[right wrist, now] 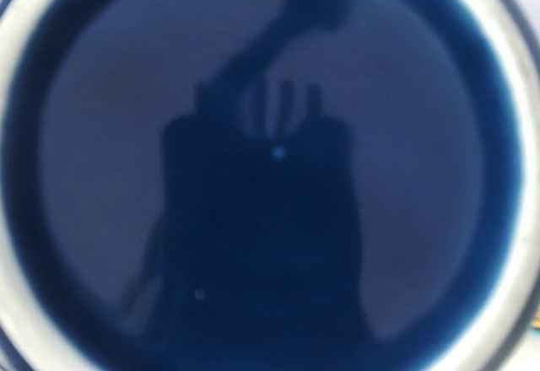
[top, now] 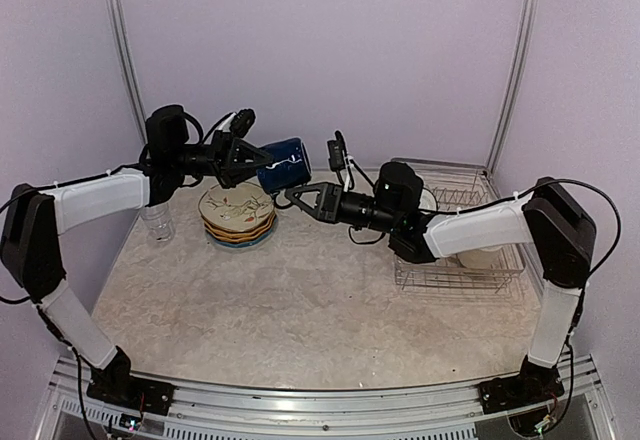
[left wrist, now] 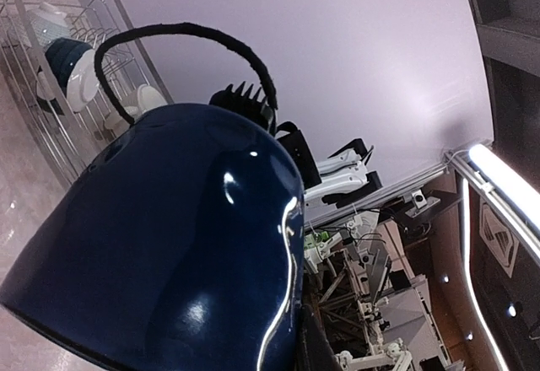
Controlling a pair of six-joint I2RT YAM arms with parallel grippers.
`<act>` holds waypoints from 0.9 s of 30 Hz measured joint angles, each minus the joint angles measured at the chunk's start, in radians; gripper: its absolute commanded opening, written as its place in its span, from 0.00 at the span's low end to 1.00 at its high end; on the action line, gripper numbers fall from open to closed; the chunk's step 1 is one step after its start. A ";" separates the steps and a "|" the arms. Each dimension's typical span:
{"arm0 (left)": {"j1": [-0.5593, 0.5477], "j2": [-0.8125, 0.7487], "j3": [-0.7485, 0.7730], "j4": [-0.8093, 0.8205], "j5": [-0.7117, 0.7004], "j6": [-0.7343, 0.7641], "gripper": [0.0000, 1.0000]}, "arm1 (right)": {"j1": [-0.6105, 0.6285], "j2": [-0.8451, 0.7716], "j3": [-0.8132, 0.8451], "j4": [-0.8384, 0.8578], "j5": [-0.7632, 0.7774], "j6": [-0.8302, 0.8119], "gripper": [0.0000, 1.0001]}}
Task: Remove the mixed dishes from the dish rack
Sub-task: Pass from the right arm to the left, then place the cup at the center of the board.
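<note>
The dish rack stands at the right of the table, and the left wrist view shows it is not yet emptied: a teal bowl and some pale crockery sit among its dividers. Well apart from it, at the back left, the patterned plates lie stacked on the table.

The dark blue mug is in the air on its side, high above the table, to the right of that stack, between the two arms. The left gripper meets its left end and, as we read it, pinches it. The mug fills the left wrist view, so the fingers themselves barely show. The right gripper points in from just below the mug. Its camera sees only one round end of the mug, pale-rimmed, but its fingers are nearly closed, most likely on the mug.

We judge this to be the mug's turn — carried or passed across to the unloaded side. The next move calls for turning it upright and lowering it onto bare table, clear of the plates and of the clear glass tumbler to their left.

We can read no brand, label or lettering on anything.
</note>
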State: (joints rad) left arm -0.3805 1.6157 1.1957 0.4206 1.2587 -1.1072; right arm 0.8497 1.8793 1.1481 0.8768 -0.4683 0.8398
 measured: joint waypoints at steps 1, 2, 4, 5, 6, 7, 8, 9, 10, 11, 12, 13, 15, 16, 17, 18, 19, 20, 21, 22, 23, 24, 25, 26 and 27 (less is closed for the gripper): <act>0.000 0.002 -0.002 0.019 0.006 0.002 0.00 | 0.000 0.002 0.000 0.003 -0.006 0.018 0.00; 0.000 0.004 -0.002 0.047 0.013 0.007 0.00 | 0.002 0.002 0.002 0.002 -0.007 0.028 0.00; -0.007 0.003 -0.002 0.087 0.019 0.017 0.00 | 0.003 0.003 0.003 0.005 -0.008 0.048 0.09; -0.007 0.003 -0.002 0.091 0.021 0.015 0.00 | 0.004 0.003 0.004 0.010 -0.006 0.047 0.18; -0.007 0.003 -0.002 0.093 0.020 0.014 0.00 | 0.004 0.003 0.005 0.008 -0.006 0.045 0.28; -0.007 0.003 -0.002 0.090 0.018 0.013 0.00 | 0.004 0.003 0.005 0.005 -0.006 0.036 0.36; -0.008 0.003 -0.002 0.081 0.009 0.006 0.00 | 0.004 0.003 0.005 0.002 -0.001 0.023 0.44; -0.007 0.003 -0.002 0.064 0.006 0.002 0.00 | 0.004 0.002 0.003 -0.003 0.002 0.016 0.52; -0.007 0.004 -0.002 0.048 0.001 -0.001 0.00 | 0.006 -0.002 -0.006 -0.007 0.015 -0.012 0.60; -0.006 0.005 -0.002 0.026 -0.004 -0.003 0.00 | 0.008 -0.007 -0.014 -0.014 0.024 -0.014 0.68; -0.005 0.006 -0.002 0.001 -0.010 -0.002 0.00 | 0.009 -0.021 -0.030 -0.028 0.044 -0.040 0.74; -0.004 0.006 -0.002 -0.025 -0.014 0.004 0.00 | 0.009 -0.031 -0.040 -0.043 0.058 -0.045 0.80; -0.004 0.006 -0.001 -0.080 -0.027 0.029 0.00 | 0.008 -0.068 -0.071 -0.086 0.098 -0.079 0.87; -0.004 0.006 0.002 -0.121 -0.038 0.050 0.00 | 0.008 -0.096 -0.093 -0.107 0.118 -0.094 0.88; -0.004 0.006 0.004 -0.155 -0.049 0.073 0.00 | 0.007 -0.126 -0.116 -0.129 0.139 -0.110 0.89; -0.004 0.006 0.013 -0.214 -0.071 0.106 0.00 | 0.007 -0.153 -0.134 -0.147 0.158 -0.122 0.90; -0.005 0.006 0.027 -0.283 -0.097 0.143 0.00 | 0.006 -0.183 -0.152 -0.173 0.179 -0.140 0.90; -0.008 0.006 0.050 -0.369 -0.141 0.189 0.00 | 0.004 -0.213 -0.167 -0.202 0.200 -0.156 0.90; -0.010 0.006 0.068 -0.431 -0.175 0.227 0.00 | 0.003 -0.236 -0.177 -0.230 0.219 -0.171 0.91; -0.015 0.006 0.097 -0.513 -0.226 0.272 0.00 | 0.003 -0.265 -0.189 -0.265 0.245 -0.187 0.91; -0.019 0.006 0.128 -0.596 -0.290 0.319 0.00 | 0.003 -0.295 -0.200 -0.304 0.272 -0.203 0.91; -0.022 0.006 0.151 -0.650 -0.338 0.352 0.00 | 0.003 -0.315 -0.209 -0.329 0.291 -0.217 0.92; -0.026 0.005 0.176 -0.713 -0.396 0.390 0.00 | 0.003 -0.340 -0.219 -0.361 0.317 -0.232 0.93; -0.032 0.005 0.198 -0.768 -0.454 0.425 0.00 | 0.003 -0.366 -0.233 -0.391 0.343 -0.247 0.93; -0.037 0.003 0.214 -0.814 -0.509 0.454 0.00 | 0.003 -0.391 -0.246 -0.422 0.371 -0.259 0.95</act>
State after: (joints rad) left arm -0.4171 1.6188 1.4097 -0.3931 0.7498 -0.6529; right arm 0.8524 1.4883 0.9020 0.4549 -0.0971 0.5812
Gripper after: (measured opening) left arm 0.071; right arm 0.923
